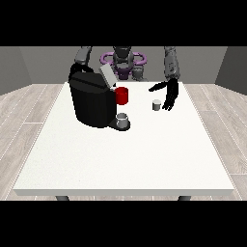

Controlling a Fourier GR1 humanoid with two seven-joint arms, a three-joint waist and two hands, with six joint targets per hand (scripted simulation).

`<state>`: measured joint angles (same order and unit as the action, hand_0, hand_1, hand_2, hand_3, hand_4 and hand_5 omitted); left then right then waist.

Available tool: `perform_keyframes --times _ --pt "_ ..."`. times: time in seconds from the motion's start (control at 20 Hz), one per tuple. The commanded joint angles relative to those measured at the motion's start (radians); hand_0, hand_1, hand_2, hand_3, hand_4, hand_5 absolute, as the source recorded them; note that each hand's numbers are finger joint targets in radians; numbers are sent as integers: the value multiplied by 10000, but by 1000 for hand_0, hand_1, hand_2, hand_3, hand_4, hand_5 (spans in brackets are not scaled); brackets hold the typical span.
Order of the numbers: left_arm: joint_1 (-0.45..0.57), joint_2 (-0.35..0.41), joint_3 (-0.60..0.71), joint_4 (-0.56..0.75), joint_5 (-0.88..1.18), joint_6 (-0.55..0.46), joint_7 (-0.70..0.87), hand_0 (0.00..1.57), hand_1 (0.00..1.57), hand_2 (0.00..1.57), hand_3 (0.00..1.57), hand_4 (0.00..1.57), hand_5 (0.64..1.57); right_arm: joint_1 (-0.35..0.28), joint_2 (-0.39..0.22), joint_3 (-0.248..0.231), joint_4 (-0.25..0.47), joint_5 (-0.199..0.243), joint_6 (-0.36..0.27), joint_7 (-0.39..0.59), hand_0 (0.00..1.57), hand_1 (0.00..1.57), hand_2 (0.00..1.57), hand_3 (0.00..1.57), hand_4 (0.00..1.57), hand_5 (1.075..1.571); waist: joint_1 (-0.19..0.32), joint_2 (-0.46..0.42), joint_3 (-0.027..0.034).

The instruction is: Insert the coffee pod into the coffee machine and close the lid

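Nearest us we see a grey cup (123, 120) on the black coffee machine (91, 100), its lid (107, 75) raised. Beyond, the coffee pod (156, 104) stands on the table (125, 159) just beside the hand at the view's right (170, 95), fingers straight, holding nothing. A red mug (122, 95) stands just to the right of the machine.

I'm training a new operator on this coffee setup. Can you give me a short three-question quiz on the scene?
1. True or false: the coffee machine's lid is up.
2. What lies nearest the hand at the view's right: (a) red cup, (b) small grey pod, (c) grey cup under the spout?
3. Does that hand hold the pod?

Key: 1 true; 2 b; 3 no, its fingers are straight, beside the pod.
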<state>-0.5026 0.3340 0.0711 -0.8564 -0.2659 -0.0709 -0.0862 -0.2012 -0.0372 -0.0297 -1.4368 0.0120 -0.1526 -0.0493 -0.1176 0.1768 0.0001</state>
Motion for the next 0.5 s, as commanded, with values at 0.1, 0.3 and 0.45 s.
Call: perform_keyframes --times 0.1,0.3,0.45 --pt "-517 222 45 1223 -667 279 -79 758 758 820 513 0 1571 5 69 263 -46 364 -216 327 0 0 0 0 412 1571 -271 -65 -3" --pt "-376 581 -224 1740 -1340 479 -350 580 580 719 472 0 1571 85 40 478 -566 292 -9 906 0 0 0 0 393 1571 -556 -127 -6" --pt "-428 180 -588 1688 -1825 887 -339 536 536 692 440 0 1571 177 -24 177 169 31 252 174 0 0 0 0 435 1571 -395 -22 -1"
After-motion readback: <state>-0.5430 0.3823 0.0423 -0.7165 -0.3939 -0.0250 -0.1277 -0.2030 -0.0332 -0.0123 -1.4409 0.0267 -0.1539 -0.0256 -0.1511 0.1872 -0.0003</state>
